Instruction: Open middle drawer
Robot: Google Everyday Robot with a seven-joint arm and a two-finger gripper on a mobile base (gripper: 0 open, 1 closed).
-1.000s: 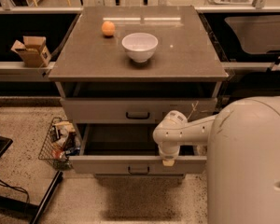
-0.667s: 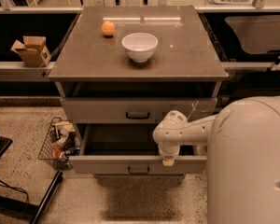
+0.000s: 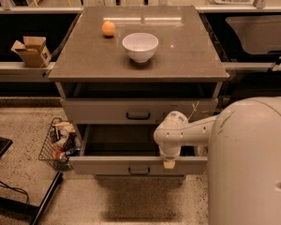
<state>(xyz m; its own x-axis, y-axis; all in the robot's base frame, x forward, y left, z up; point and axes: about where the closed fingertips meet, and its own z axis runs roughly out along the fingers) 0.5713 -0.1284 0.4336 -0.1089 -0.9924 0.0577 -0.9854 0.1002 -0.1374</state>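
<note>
Middle drawer (image 3: 107,165) stands pulled well out past the near edge of the table (image 3: 187,55), and we see its deep grey tray lying open behind the plain front, with the small black handle (image 3: 139,171) at the centre of that front. Our pincer (image 3: 169,163) hangs downward from the white arm (image 3: 187,131) at the top rim of the drawer front, right of the handle; whether it is spread or pressed together we cannot tell. Above, the upper drawer (image 3: 98,110) sits pushed in under the near edge. On the table a white bowl (image 3: 140,46) rests near the middle, and an orange ball (image 3: 108,28) lies toward the far left corner, apart from the bowl. On the floor by the near left corner stands a wire basket (image 3: 58,144) full of small things.
</note>
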